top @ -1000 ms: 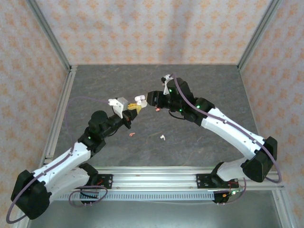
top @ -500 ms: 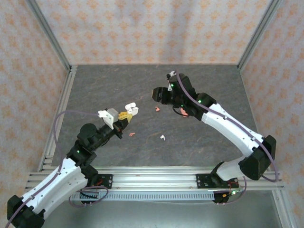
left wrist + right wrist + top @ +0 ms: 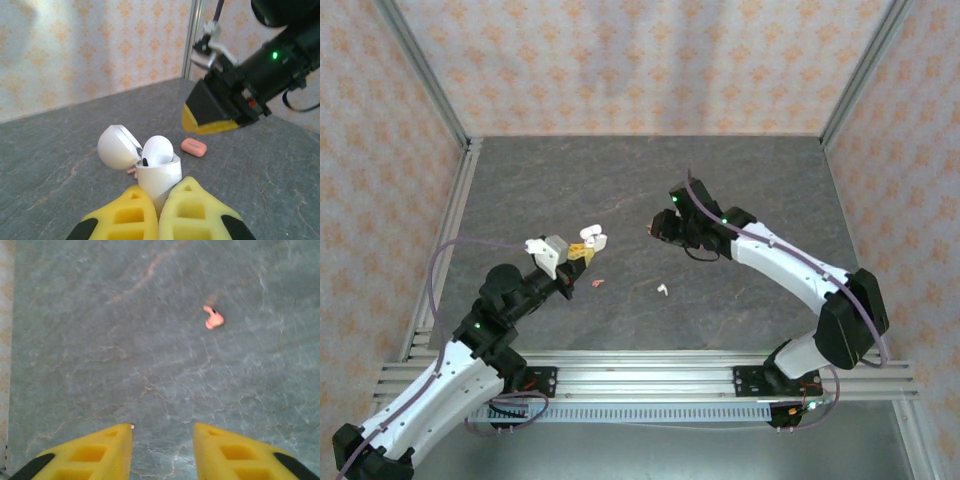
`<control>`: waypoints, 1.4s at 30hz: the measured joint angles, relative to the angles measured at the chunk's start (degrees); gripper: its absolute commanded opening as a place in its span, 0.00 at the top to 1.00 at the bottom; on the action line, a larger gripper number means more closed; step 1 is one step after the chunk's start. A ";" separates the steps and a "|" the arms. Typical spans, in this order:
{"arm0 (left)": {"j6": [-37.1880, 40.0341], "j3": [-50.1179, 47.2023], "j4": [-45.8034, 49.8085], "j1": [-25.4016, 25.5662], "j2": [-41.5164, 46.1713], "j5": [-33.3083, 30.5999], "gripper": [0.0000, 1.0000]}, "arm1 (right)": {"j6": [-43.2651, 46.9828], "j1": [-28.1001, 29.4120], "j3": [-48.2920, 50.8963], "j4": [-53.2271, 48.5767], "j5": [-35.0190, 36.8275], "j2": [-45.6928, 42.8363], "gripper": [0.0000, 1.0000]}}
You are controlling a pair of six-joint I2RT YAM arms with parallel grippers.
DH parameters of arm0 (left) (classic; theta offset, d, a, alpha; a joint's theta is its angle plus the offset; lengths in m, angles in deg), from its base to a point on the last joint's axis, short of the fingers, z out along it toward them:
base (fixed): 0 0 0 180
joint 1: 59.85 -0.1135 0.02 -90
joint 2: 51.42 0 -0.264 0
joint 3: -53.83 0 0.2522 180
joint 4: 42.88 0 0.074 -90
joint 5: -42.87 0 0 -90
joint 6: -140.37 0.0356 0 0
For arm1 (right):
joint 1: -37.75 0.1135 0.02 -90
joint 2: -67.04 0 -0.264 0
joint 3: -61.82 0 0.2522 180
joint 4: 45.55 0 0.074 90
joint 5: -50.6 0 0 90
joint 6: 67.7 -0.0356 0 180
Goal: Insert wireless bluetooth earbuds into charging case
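The left fingers [image 3: 127,216] pinch tight on the base of a white case [image 3: 159,175], held up with its lid flipped back. A white earbud [image 3: 158,149] sits in the case. The right fingers [image 3: 95,450] stand partly apart with nothing between them, well above the counter [image 3: 75,340]. A coral earbud [image 3: 213,318] lies ahead of them. A closed pink case [image 3: 194,147] lies on the counter near the right fingers. Another white earbud [image 3: 662,290] lies well apart, nearer the arm bases.
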State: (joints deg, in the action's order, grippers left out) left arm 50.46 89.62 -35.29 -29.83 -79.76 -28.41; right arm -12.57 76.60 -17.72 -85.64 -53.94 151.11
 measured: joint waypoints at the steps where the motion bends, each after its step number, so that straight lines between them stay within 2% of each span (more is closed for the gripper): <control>1: 0.00 0.00 0.28 0.00 0.39 -0.09 1.00 | -0.59 0.04 1.86 0.81 -0.11 0.00 0.67; 6: 0.00 0.00 3.21 0.00 3.06 -0.42 1.00 | -3.06 2.64 9.88 2.29 0.24 1.81 0.68; 12: -0.11 0.00 4.26 0.00 3.98 -1.22 1.00 | -3.96 8.00 9.81 2.25 1.20 6.10 0.71; 19: -0.22 -0.02 4.26 0.00 3.98 -1.27 1.00 | -3.96 9.11 8.87 0.42 2.36 9.70 0.75; 24: -0.17 -0.09 4.50 0.00 3.98 -1.25 1.00 | -1.01 9.11 4.48 -4.52 4.96 10.32 0.70; 30: -0.04 -0.09 5.53 0.00 4.20 -1.20 1.00 | 2.69 9.11 2.78 -8.24 7.74 10.25 0.56; 42: -0.24 -0.09 5.31 0.00 0.68 0.33 1.00 | 8.02 9.11 -3.30 -13.73 8.98 15.85 0.52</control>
State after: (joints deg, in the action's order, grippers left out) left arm 50.22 89.53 -29.98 -29.83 -79.08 -28.08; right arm -4.55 85.72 -21.02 -99.36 -44.96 166.96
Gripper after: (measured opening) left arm 0.047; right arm 0.482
